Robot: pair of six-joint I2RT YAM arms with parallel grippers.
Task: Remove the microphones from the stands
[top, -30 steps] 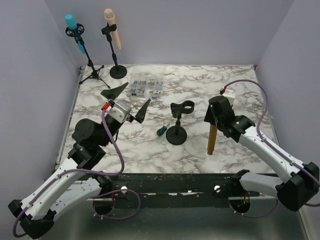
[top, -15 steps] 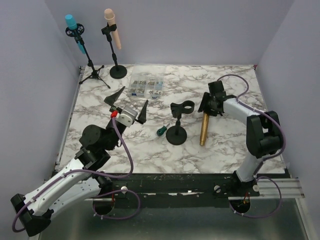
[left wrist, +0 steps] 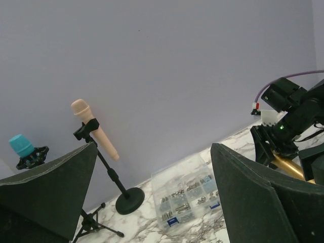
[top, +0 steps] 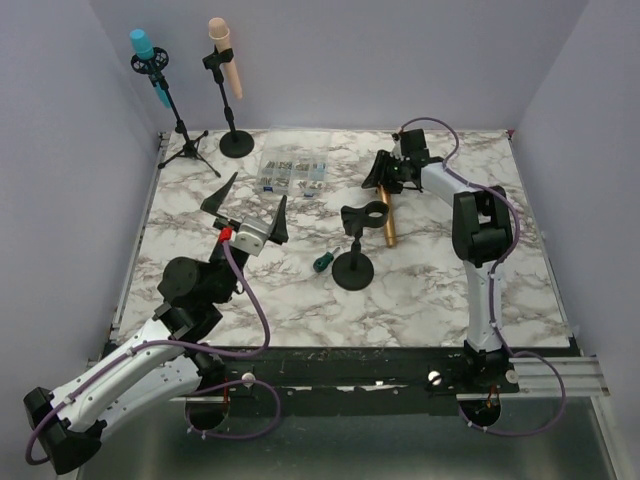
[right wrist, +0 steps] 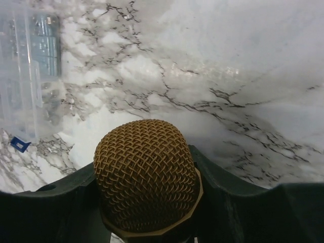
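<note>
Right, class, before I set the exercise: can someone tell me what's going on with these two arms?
The right pincer is shut on the gold microphone and holds it beside the small black stand, whose clip is empty. So the microphone is already out of the stand. The left pincer is wide open, holds nothing and hovers over the marble table. At the back left, a blue microphone and a peach microphone sit in their own stands.

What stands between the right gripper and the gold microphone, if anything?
Nothing visible. The right gripper is shut on the gold microphone, with its jaws on either side of the mesh head. The empty clip of the stand is close beside it, not between them.
</note>
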